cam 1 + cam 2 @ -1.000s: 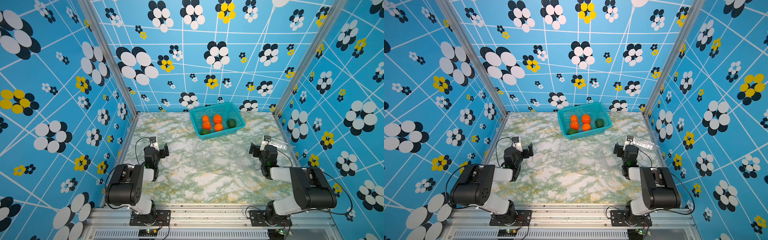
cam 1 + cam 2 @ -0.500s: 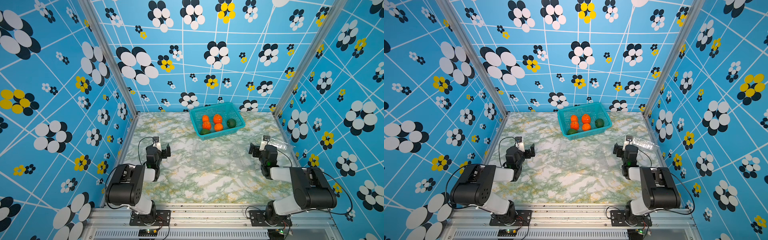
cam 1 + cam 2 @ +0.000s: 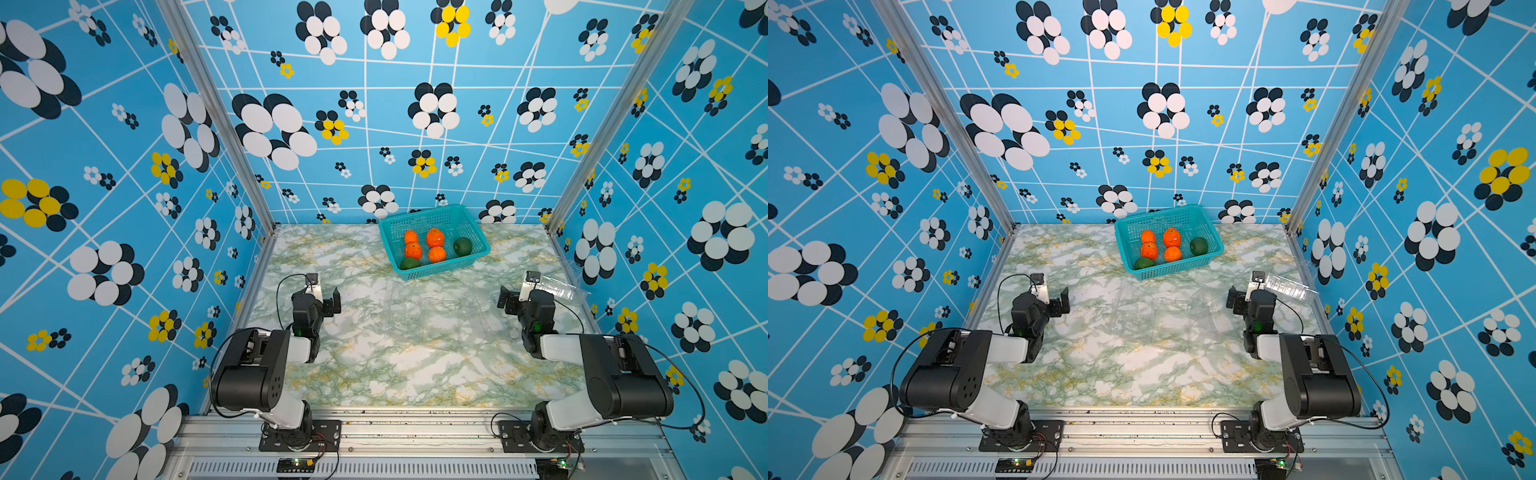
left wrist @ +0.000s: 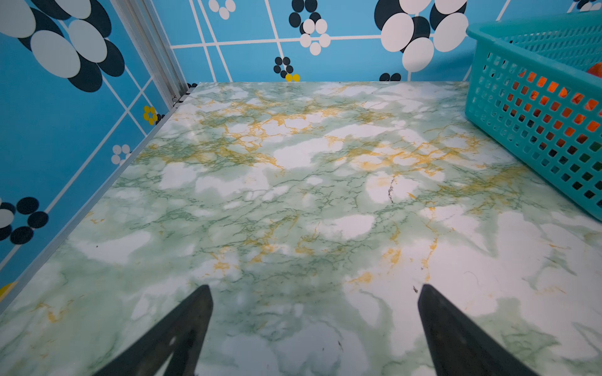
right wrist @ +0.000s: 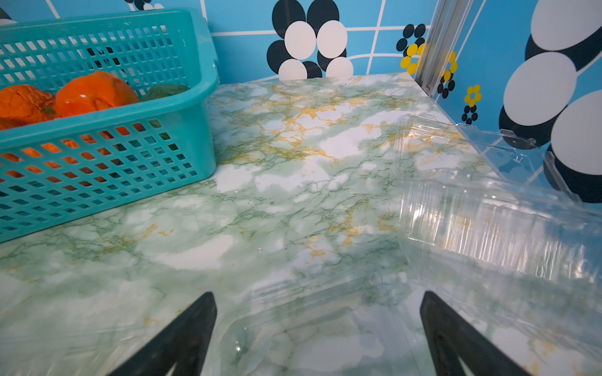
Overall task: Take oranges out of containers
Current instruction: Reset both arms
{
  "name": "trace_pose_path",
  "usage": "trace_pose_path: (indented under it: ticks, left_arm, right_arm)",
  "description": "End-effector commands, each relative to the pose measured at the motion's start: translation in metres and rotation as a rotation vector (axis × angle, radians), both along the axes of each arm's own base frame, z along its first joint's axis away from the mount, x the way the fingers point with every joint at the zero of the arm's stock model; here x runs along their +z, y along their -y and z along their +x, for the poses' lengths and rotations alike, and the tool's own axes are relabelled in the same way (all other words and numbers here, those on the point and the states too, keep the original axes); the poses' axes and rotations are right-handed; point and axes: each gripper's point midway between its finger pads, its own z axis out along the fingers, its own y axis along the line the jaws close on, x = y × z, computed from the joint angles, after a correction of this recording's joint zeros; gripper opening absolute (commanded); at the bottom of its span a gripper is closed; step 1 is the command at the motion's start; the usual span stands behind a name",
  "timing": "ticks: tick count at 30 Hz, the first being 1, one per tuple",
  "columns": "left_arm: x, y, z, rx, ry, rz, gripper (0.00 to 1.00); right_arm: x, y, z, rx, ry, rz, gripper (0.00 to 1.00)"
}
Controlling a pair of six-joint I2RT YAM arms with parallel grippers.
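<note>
Several oranges [image 3: 435, 237] [image 3: 1172, 237] lie in a teal mesh basket at the back of the table, none of them in a clear box. Empty clear containers [image 3: 440, 322] [image 3: 1170, 324] lie spread open on the middle of the marble top. Another container [image 3: 557, 286] [image 5: 488, 228] rests on its side by the right wall. My left gripper [image 3: 326, 297] [image 4: 314, 288] is open over bare table at the left. My right gripper [image 3: 515, 297] [image 5: 317, 294] is open and low, with a flat clear container [image 5: 309, 325] lying on the table below and between its fingers, not gripped.
The teal basket [image 3: 440, 272] [image 3: 1177, 272] [image 5: 195, 97] [image 4: 488, 97] also holds two dark green fruits [image 3: 462, 246]. Patterned blue walls close in the left, right and back sides. An aluminium rail runs along the front edge.
My left gripper has shifted slightly to the right. The right arm, the oranges and the containers have not moved.
</note>
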Motion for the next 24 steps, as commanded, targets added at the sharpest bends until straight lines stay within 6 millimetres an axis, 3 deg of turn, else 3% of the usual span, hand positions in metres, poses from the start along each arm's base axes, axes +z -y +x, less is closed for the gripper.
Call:
trace_pose_path:
  ticks: [1,24]
  left_arm:
    - [0.0054,-0.0011,0.0050,0.006,0.011,0.022,0.99]
    - [0.0055,0.0036,0.0052,-0.025,0.010,0.019,1.00]
  right_arm:
    - [-0.0001,-0.0039,0.0035,0.016,-0.008,-0.004,0.99]
    - [-0.0007,-0.0079,0.0038,0.041,-0.011,-0.002,0.99]
